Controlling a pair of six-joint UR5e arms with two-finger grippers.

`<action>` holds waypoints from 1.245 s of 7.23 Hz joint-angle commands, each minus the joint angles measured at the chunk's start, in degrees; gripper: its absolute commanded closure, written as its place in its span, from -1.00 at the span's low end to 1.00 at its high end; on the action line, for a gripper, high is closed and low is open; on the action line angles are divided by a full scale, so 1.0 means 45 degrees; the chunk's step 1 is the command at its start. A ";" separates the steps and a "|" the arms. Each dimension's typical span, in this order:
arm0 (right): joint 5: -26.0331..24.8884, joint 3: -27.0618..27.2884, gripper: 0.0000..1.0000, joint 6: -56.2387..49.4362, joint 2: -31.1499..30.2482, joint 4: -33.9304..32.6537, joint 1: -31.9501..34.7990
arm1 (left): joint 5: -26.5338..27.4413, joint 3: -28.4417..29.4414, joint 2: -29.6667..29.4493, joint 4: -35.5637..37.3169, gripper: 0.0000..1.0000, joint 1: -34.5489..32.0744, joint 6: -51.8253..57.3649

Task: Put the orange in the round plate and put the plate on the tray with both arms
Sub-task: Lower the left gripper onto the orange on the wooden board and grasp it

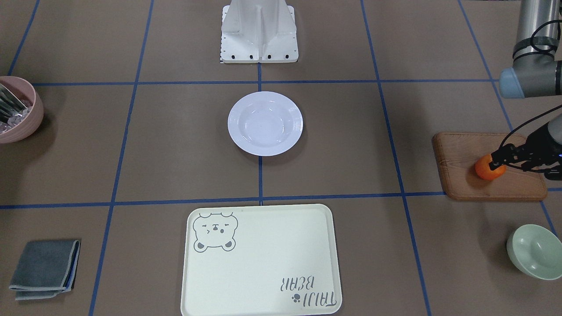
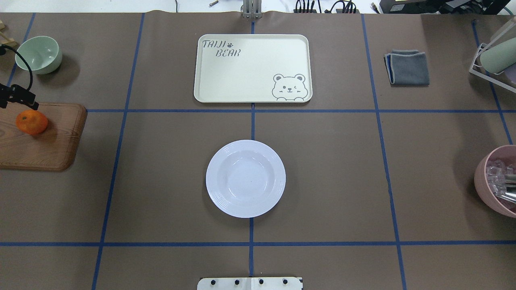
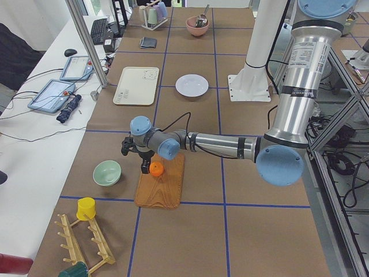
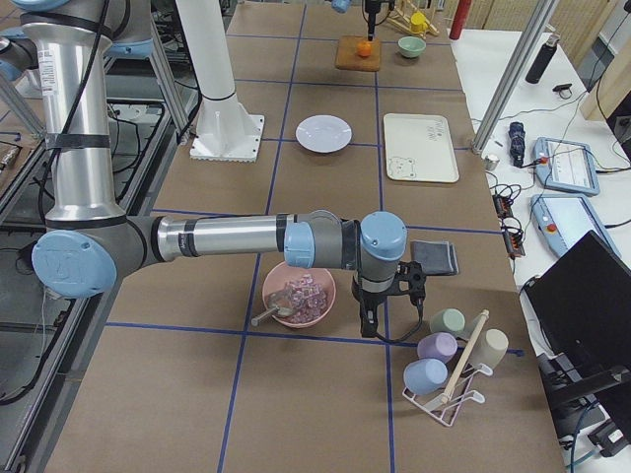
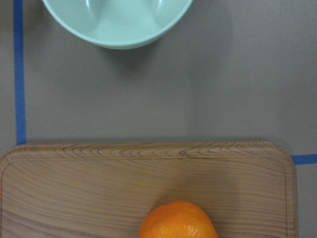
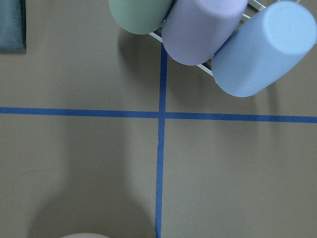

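Observation:
The orange [image 1: 485, 171] [image 2: 31, 122] lies on a brown wooden board [image 1: 461, 175] at the table's end on my left side. My left gripper [image 1: 498, 161] [image 3: 144, 167] hangs right over it, its black fingers looking spread, so open, with the fruit resting on the board. The left wrist view shows the orange [image 5: 178, 221] at its bottom edge. The white round plate [image 1: 265, 123] [image 2: 245, 178] sits empty at the table's centre. Beyond it lies the cream tray [image 1: 263, 259] [image 2: 252, 68], also bare. My right gripper [image 4: 370, 323] hovers far off by the pink bowl; it is open.
A pale green bowl [image 1: 533, 256] [image 5: 119, 20] stands just past the board. The pink bowl [image 2: 498, 181] [image 4: 299, 294] holds clear pieces and a utensil. A folded grey cloth [image 2: 407, 67] lies near the tray. Pastel cups [image 6: 198, 25] rest on a wire rack.

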 commanded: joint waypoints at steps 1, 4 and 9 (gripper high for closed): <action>-0.0002 -0.0074 -1.00 0.0008 0.0020 0.0000 -0.0020 | 0.0295 0.0099 -0.0040 -0.0019 -0.97 0.0338 -0.0059; 0.0018 -0.0152 -1.00 0.0008 0.0040 0.0000 -0.0059 | 0.0295 0.0274 -0.0020 -0.0019 -0.97 0.0358 -0.0020; 0.0018 -0.0153 -1.00 0.0008 0.0040 0.0000 -0.0098 | 0.0295 0.0842 -0.0021 -0.0722 -0.97 0.0787 -0.0059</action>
